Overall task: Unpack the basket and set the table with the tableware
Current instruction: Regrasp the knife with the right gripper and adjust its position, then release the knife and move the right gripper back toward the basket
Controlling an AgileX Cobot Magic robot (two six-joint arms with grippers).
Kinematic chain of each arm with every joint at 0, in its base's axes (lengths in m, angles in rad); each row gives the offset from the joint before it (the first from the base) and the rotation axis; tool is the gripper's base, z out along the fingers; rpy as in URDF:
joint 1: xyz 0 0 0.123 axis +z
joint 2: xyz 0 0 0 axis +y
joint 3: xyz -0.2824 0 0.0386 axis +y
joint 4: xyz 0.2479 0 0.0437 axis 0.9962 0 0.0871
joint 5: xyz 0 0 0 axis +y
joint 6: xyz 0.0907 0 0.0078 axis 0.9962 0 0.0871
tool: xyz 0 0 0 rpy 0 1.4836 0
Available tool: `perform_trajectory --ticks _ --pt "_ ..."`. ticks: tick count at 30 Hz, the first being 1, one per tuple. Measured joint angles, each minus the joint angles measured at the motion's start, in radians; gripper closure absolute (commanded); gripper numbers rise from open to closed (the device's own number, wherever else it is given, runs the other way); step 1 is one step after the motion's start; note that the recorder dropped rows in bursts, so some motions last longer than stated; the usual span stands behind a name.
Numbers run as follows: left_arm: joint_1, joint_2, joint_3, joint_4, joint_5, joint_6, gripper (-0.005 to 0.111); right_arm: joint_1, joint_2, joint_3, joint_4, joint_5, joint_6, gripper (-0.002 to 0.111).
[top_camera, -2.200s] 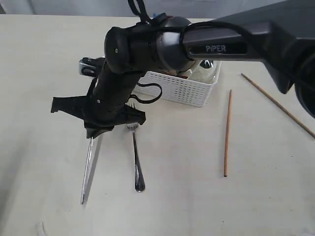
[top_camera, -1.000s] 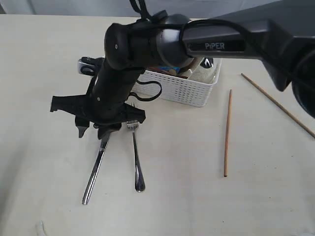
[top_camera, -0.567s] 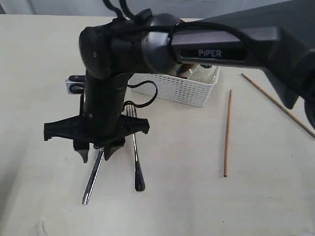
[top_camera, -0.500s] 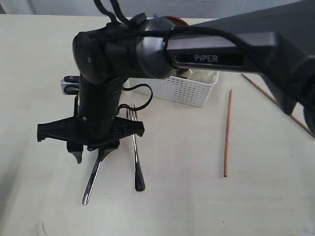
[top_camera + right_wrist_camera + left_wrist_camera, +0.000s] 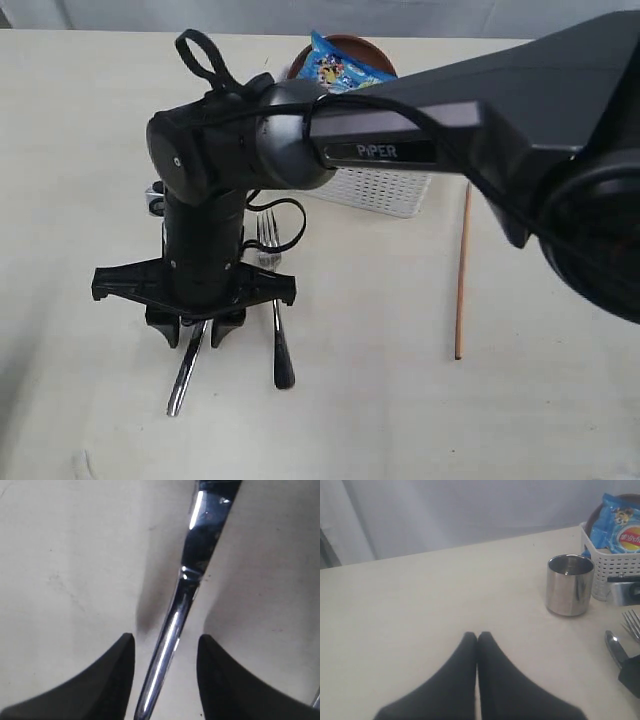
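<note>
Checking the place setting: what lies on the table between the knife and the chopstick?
The fork lies beside the knife; from it to the chopstick the table is bare, as the exterior view shows.

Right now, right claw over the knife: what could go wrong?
1. The right claw is open astride the knife. A sideways drift could push the knife into the fork lying close beside it.
2. The steel cup stands next to the basket, near that arm. Swinging back towards the basket might tip it.

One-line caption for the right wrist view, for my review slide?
Right gripper, jaws open, straddles the steel knife lying on the cream table.
</note>
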Motion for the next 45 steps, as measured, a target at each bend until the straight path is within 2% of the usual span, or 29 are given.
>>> perform_trajectory --ticks 7,9,14,23,34,45 --pt "0.000 0.000 0.000 0.000 0.000 0.000 0.107 0.000 0.016 -0.009 0.002 -0.003 0.008 0.071" --pt "0.000 0.000 0.000 0.000 0.000 0.000 0.107 0.000 0.016 -0.009 0.002 -0.003 0.008 0.078" --pt "0.000 0.000 0.000 0.000 0.000 0.000 0.107 0.000 0.018 -0.009 0.002 -0.010 0.003 0.108" --pt "0.000 0.000 0.000 0.000 0.000 0.000 0.107 0.000 0.018 -0.011 0.014 -0.061 0.002 0.109" --pt "0.000 0.000 0.000 0.000 0.000 0.000 0.107 0.000 0.027 -0.011 0.114 -0.122 0.034 0.109" --pt "0.000 0.000 0.000 0.000 0.000 0.000 0.107 0.000 -0.001 -0.011 0.027 -0.138 0.118 0.109"
